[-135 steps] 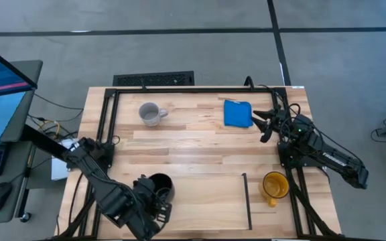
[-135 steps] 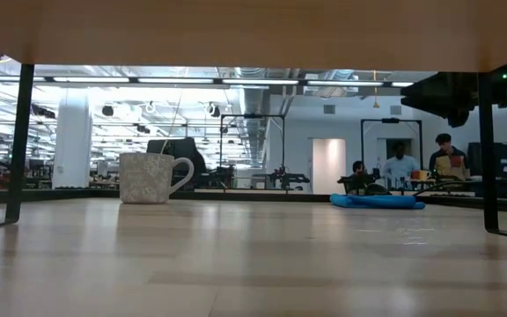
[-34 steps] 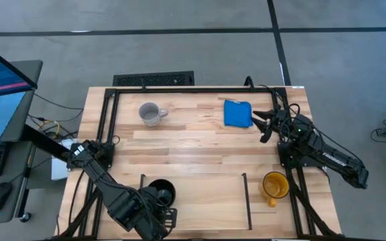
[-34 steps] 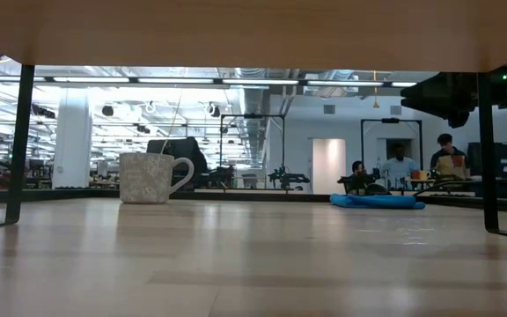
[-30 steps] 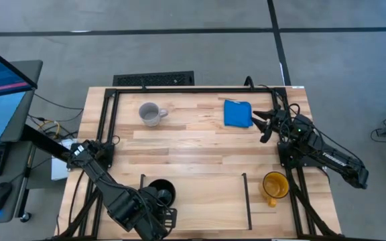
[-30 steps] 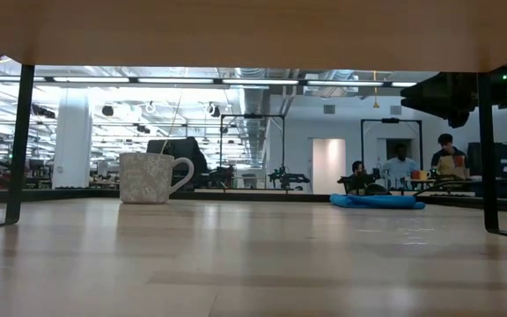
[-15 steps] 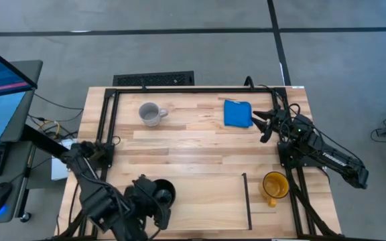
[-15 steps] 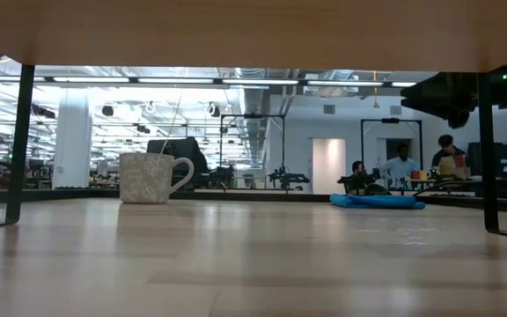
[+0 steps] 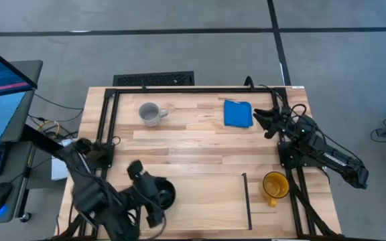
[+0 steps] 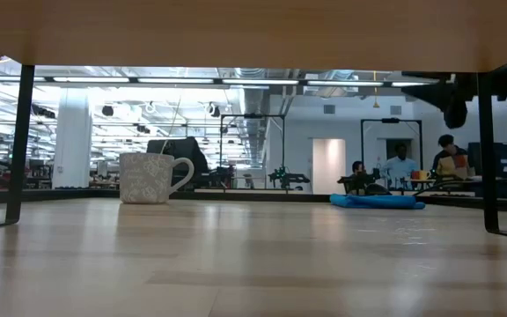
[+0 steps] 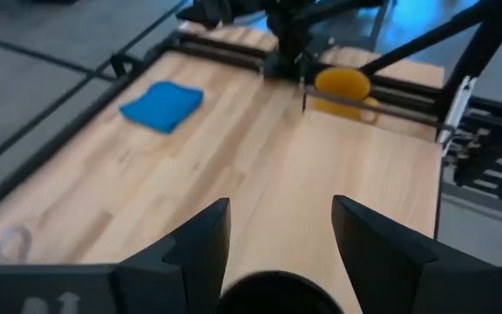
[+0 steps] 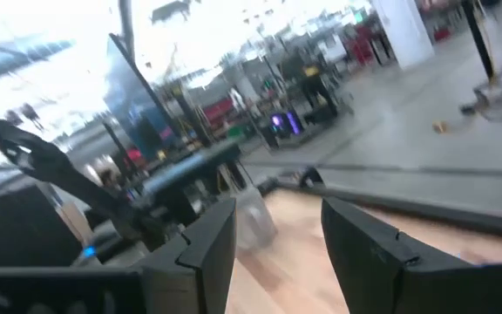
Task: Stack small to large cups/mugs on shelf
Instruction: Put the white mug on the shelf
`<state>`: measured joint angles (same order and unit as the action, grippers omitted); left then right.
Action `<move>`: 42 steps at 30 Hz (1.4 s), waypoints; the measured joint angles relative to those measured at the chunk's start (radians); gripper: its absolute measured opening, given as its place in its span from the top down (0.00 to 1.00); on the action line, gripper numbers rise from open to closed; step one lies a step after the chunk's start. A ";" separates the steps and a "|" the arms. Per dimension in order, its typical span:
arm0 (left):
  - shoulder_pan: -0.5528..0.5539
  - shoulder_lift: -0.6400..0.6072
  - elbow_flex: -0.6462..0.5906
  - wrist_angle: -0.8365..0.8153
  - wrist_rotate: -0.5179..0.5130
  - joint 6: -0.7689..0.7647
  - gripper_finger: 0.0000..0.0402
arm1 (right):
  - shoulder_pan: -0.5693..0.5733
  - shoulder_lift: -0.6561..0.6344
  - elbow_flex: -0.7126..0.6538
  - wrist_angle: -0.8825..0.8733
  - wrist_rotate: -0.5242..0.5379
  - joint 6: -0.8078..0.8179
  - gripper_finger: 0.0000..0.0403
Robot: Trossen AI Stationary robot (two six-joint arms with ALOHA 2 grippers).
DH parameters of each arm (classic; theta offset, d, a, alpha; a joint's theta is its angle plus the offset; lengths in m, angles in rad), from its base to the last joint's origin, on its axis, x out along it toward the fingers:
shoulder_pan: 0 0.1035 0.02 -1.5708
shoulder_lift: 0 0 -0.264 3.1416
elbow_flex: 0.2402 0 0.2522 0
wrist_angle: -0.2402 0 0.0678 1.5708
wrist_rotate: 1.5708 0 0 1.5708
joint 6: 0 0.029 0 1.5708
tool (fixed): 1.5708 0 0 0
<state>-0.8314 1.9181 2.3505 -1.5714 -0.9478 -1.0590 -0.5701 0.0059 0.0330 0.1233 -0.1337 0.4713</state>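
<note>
The small black mug [image 9: 162, 193] stands upright at the left end of the shelf [image 9: 200, 201], near the table's front edge; its rim [image 11: 277, 292] shows low in the left wrist view. My left gripper [image 9: 148, 193] [image 11: 277, 235] hovers open just left of it and above it, touching nothing. The pale grey-white mug [image 9: 151, 114] [image 10: 152, 178] stands at the far left. The yellow mug [image 9: 274, 185] [image 11: 342, 85] stands just right of the shelf's right bar [image 9: 246, 201]. My right gripper [image 9: 267, 122] [image 12: 277, 244] waits open at the far right.
A blue square cloth [image 9: 238, 113] [image 10: 377, 201] lies at the far right, close to my right gripper. A black metal frame [image 9: 109, 127] runs along the table's edges. Bare wood lies between the grey-white mug and the shelf.
My left gripper has risen and drawn back from the black mug toward the table's far side, rolling about its own axis. The black mug stays upright where it was. My right gripper has rolled a little in place.
</note>
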 joint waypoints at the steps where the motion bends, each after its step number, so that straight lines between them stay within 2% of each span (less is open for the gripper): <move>1: 0.000 -0.020 0.000 0.000 -0.002 0.024 0.52 | 0.000 0.000 0.000 0.021 0.000 0.000 0.52; 8: -0.004 -0.167 -0.005 0.002 -0.030 0.175 0.52 | -0.001 0.000 0.000 0.103 0.002 -0.008 0.52; 11: 0.002 -0.242 -0.067 0.002 -0.063 0.219 0.52 | -0.002 0.000 0.000 0.098 0.004 -0.029 0.52; 15: 0.036 -0.386 -0.242 0.001 -0.072 0.212 0.52 | -0.002 0.000 0.000 0.095 0.004 -0.103 0.52; 19: 0.073 -0.565 -0.481 0.000 -0.092 0.105 0.52 | -0.002 0.000 0.000 0.095 0.011 -0.130 0.52; 21: 0.074 -0.649 -0.608 0.018 -0.135 0.053 0.52 | -0.002 0.000 0.000 0.095 0.013 -0.131 0.52; 25: 0.073 -0.823 -0.842 0.115 -0.222 -0.018 0.52 | -0.002 0.000 0.000 0.095 0.039 -0.132 0.52; 30: 0.096 -0.992 -1.097 0.274 -0.288 -0.021 0.52 | -0.002 0.000 0.000 0.095 0.075 -0.131 0.52; 35: 0.117 -1.129 -1.259 0.327 -0.298 -0.018 0.52 | -0.002 0.000 0.000 0.095 0.083 -0.131 0.52; 42: 0.145 -1.291 -1.389 0.344 -0.308 0.009 0.52 | -0.002 0.000 0.000 0.095 0.084 -0.127 0.52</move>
<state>-0.6868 0.6269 0.9613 -1.2277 -1.2558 -1.0503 -0.5720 0.0059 0.0330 0.2180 -0.0502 0.3440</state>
